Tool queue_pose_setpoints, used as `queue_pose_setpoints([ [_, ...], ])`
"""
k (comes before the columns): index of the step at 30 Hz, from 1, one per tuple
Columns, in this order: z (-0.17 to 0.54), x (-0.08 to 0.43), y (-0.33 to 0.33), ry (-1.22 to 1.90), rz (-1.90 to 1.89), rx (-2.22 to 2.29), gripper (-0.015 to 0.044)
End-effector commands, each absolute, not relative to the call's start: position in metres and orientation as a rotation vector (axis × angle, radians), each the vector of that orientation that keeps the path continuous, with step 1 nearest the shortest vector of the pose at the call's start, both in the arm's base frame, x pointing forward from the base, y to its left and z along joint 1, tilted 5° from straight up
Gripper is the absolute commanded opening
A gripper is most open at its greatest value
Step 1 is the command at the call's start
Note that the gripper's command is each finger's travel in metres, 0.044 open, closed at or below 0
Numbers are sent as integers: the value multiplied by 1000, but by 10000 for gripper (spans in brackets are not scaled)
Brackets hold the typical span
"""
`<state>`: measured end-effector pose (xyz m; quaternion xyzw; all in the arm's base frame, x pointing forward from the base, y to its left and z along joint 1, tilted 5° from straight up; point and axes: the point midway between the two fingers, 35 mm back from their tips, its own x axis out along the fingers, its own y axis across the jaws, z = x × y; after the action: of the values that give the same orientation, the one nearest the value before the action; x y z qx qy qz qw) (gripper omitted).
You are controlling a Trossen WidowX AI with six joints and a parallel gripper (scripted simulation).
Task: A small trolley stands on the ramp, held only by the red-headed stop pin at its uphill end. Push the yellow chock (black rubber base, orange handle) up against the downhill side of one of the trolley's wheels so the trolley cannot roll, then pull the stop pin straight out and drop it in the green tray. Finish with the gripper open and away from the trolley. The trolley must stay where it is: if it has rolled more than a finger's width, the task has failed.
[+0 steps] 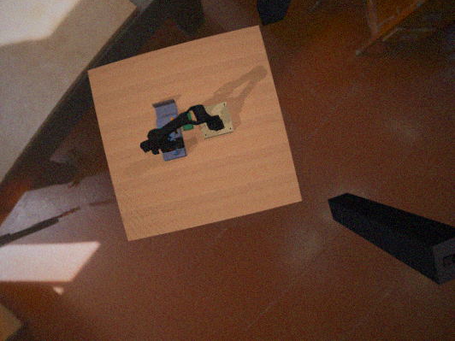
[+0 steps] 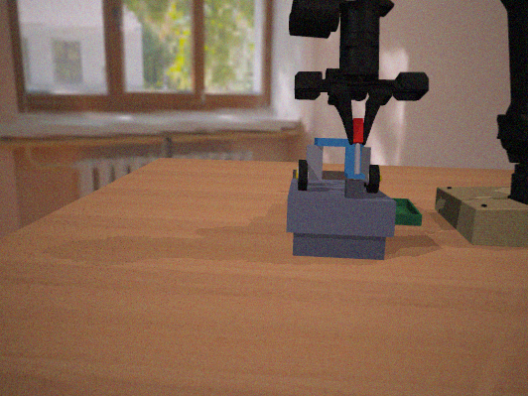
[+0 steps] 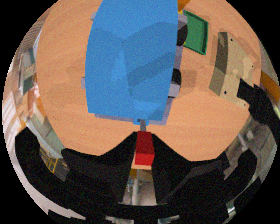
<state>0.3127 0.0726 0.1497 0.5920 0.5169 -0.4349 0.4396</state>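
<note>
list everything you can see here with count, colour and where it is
trolley: one, blue top, dark wheels, on the ramp
ramp: one, grey-blue, on the table
stop pin: one, red head, between the gripper's fingers
green tray: one, green, between ramp and arm base
table: one, wood-brown, under everything
window: one, brown frame, behind the table
arm base: one, beige, on the table
gripper: one, black, above the ramp's near end

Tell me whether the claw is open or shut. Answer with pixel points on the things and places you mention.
Shut on the stop pin (image 2: 358, 130) (image 3: 144, 148): the claw's (image 2: 357, 141) (image 3: 144, 137) two fingers pinch in around its red head, with the pale shank showing below.
</note>
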Motion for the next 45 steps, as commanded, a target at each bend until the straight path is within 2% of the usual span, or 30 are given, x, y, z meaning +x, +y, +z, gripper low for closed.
queue_pose_setpoints([
  [1, 155, 313, 73, 1282, -1065, 1476, 0],
  [31, 165, 314, 75, 1282, -1065, 1476, 0],
  [45, 165, 314, 99, 1284, -1063, 1478, 0],
])
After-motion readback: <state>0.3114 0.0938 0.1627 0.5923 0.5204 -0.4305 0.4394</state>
